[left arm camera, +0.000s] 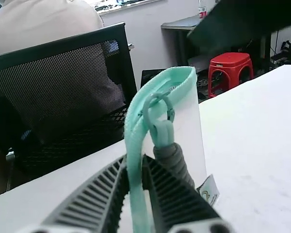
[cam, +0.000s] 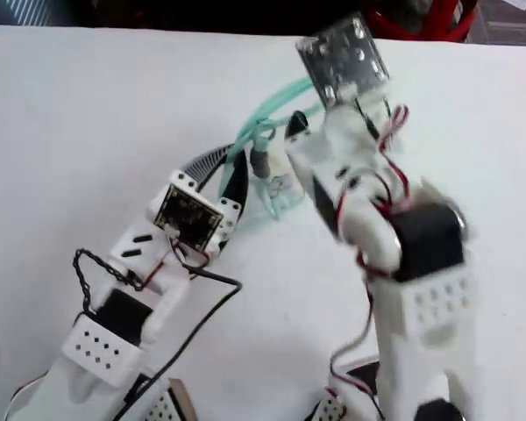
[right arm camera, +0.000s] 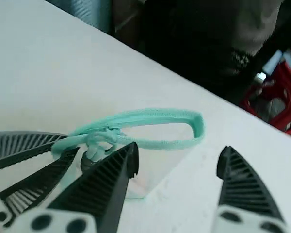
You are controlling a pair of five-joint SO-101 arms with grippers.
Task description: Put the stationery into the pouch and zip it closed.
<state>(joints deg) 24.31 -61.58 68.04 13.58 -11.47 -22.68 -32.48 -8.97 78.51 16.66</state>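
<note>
One white table [cam: 88, 114], left jaws clenched on mint pouch [left arm camera: 134, 141], right jaws spread, red stool [left arm camera: 230, 68] behind

A clear plastic pouch with a mint-green zipper band [cam: 276, 171] sits on the white table [cam: 88, 114], toward its far middle. The left gripper [left arm camera: 136, 162], coming from the near left, clamps the band at the pouch's left end, just beside the grey zipper pull [left arm camera: 162, 133]. The right gripper [right arm camera: 179, 150] hangs over the pouch from the near right, jaws apart, with one finger next to the pull. Behind the table stand a black mesh chair [left arm camera: 63, 82] and a red plastic stool [left arm camera: 230, 68].
</note>
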